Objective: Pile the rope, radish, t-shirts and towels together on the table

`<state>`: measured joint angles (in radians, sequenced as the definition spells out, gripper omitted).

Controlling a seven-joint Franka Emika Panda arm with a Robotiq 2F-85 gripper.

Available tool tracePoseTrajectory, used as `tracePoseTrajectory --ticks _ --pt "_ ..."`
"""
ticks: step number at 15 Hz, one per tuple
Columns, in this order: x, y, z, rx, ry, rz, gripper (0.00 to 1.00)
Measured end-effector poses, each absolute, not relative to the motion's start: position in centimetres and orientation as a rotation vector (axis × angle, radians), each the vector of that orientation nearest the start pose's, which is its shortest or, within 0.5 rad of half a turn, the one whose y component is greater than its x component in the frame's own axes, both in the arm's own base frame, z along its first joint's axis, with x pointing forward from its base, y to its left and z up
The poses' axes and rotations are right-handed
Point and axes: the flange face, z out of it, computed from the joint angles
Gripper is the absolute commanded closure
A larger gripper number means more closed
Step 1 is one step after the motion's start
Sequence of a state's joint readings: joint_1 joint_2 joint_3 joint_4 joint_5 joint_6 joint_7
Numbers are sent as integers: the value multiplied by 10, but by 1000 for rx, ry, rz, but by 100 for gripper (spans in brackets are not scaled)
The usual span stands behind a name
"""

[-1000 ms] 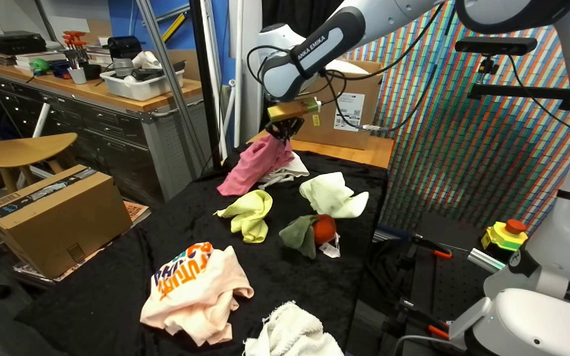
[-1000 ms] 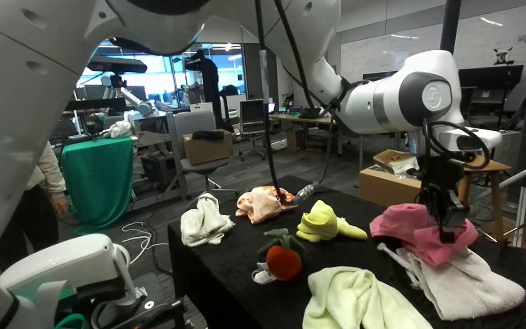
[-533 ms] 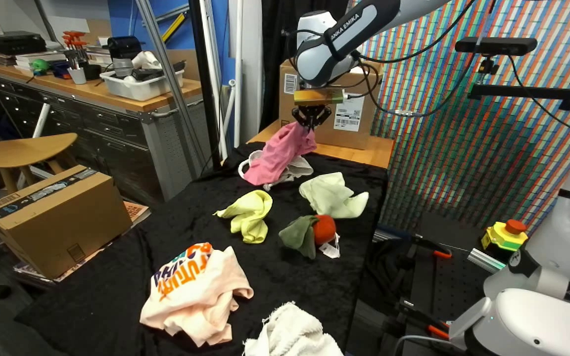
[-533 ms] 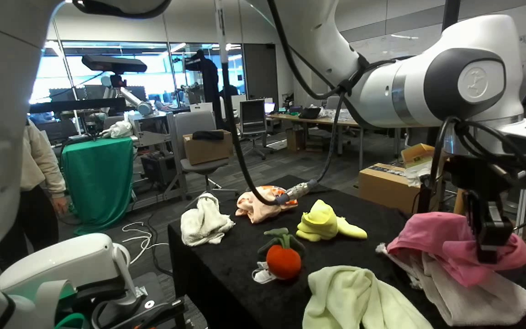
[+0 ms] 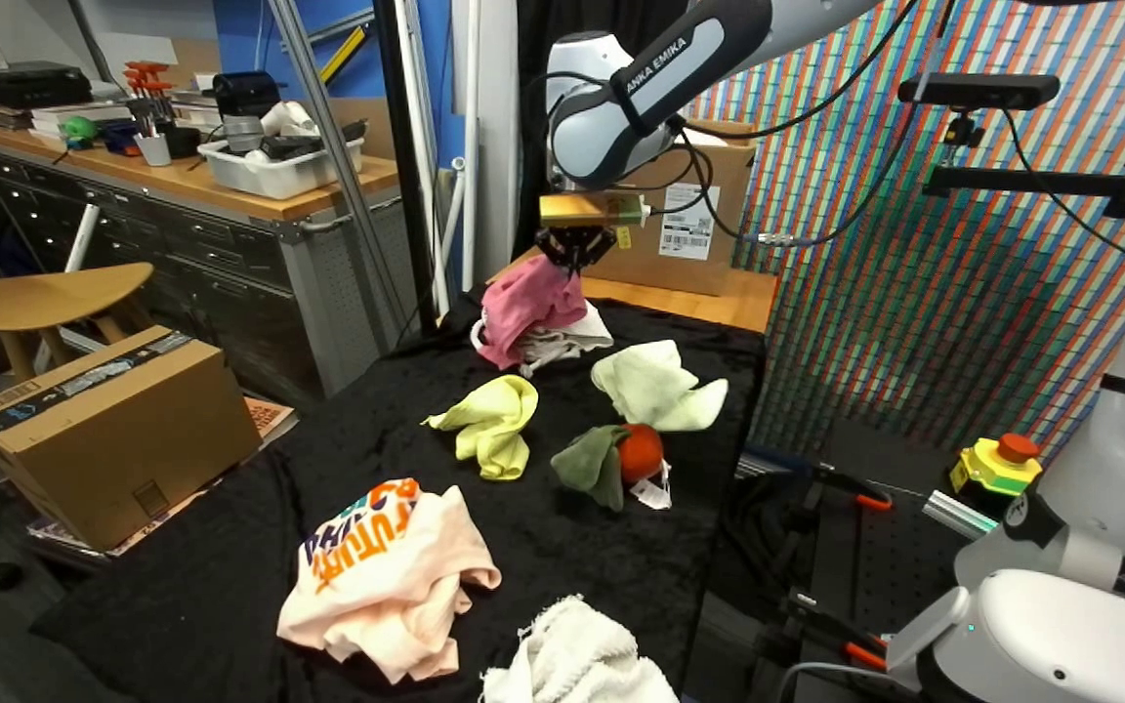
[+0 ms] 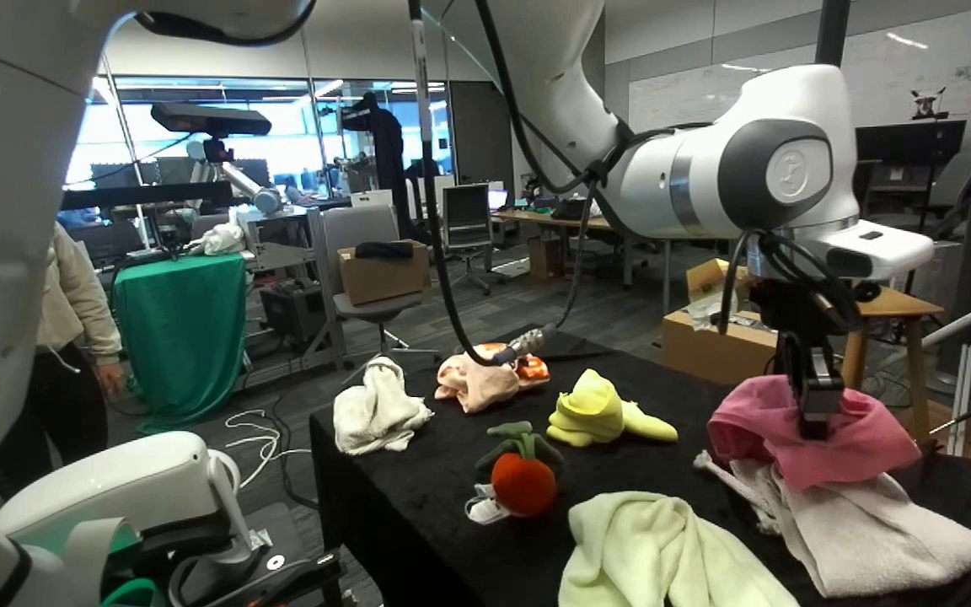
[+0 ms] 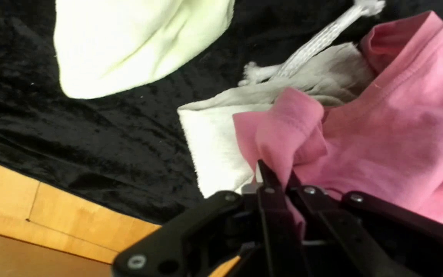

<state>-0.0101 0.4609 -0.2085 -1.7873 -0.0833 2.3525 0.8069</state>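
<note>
Pinching 1 t-shirt (image 7: 390,142) (pink), the pincer (image 7: 277,173) hangs.

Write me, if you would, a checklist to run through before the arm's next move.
1. Black two-fingered gripper shut on crumpled pink cloth t-shirt: ok.
2. That t-shirt over rumpled white fabric towel: ok.
3. White cord rope free of snags: cannot tell, partly hidden.
4. Round red plush radish in their pile: not ok, apart.
5. Crumpled peach cloth t-shirt with orange lettering in it: not ok, apart.
</note>
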Motion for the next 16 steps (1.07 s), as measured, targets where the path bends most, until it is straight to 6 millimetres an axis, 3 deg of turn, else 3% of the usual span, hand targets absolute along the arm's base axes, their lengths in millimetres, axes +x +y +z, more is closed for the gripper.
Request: tracePoseTrajectory --ticks 3,5,8,13,14,15,16 --pt "665 -101 298 -2909 1436 -236 97" --pt "671 -95 290 -2913 1439 -227 97" --pt "676 -103 276 -2910 1485 -206 97" --pt "676 -136 255 -2880 1599 -140 96" --pt "676 -141 253 -2871 1618 -132 93" --pt "676 -146 251 -2864 1633 -123 69" --pt "676 -150 250 -2859 1645 -116 68"
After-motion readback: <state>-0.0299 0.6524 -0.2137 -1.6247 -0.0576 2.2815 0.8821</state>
